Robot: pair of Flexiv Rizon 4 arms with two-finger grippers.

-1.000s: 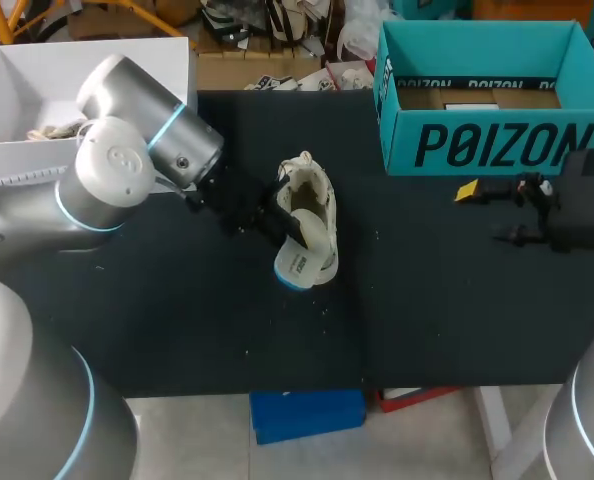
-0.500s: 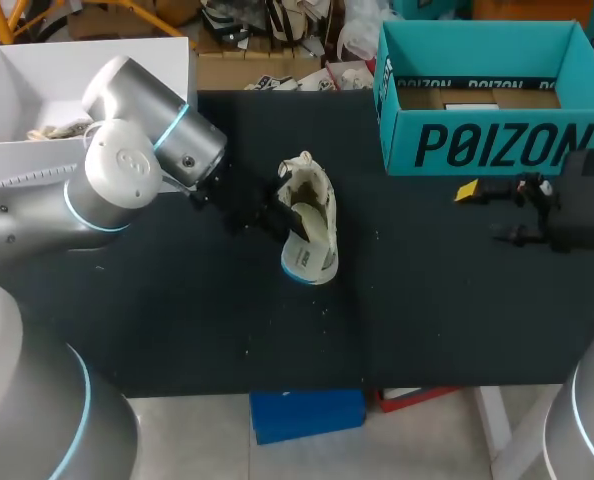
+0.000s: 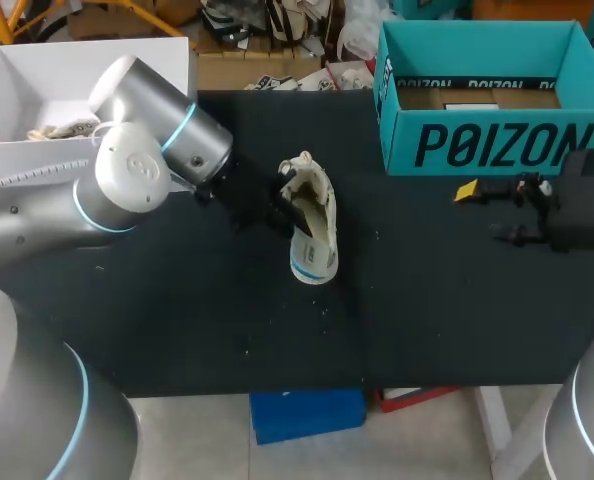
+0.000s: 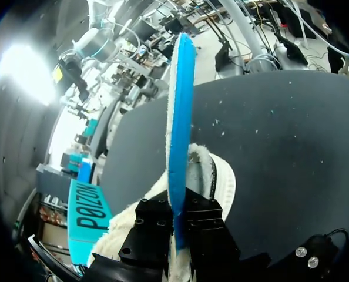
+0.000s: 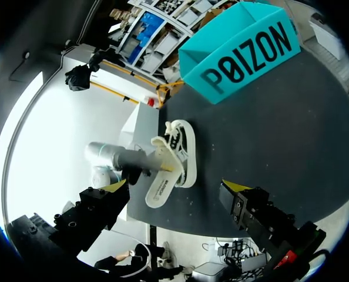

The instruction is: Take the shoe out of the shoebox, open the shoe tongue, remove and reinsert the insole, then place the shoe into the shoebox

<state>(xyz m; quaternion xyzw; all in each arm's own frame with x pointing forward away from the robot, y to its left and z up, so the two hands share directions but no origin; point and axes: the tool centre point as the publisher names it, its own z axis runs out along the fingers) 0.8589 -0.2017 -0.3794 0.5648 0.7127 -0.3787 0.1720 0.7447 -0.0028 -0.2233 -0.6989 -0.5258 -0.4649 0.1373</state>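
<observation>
Evidently the insole step is in hand: the left gripper (image 4: 177, 230) has its jaws closed on the insole (image 4: 178, 117), one finger on each face. The insole stands on edge and runs straight out ahead of the fingers, blue underside to one side. The shoe (image 3: 307, 185) lies on the black table (image 3: 427, 300) just under and beside those jaws, its fleecy collar showing around the foot of the insole in the left wrist view. From the head view the insole's far end reaches past the shoe, though whether the gripped end has fully left the opening cannot be told. So removal looks done or nearly done, and reinsertion is next or already under way. That calls for the left arm to turn the insole flat, blue side down, and slide it forward under the tongue. The loose shoe may skid unless it is held. The right gripper (image 5: 175, 187) hangs with jaws wide and nothing in them, well apart from the shoe and near the teal shoebox (image 3: 487, 145), which sits beyond its fingers. It is free to come across and steady the shoe.
</observation>
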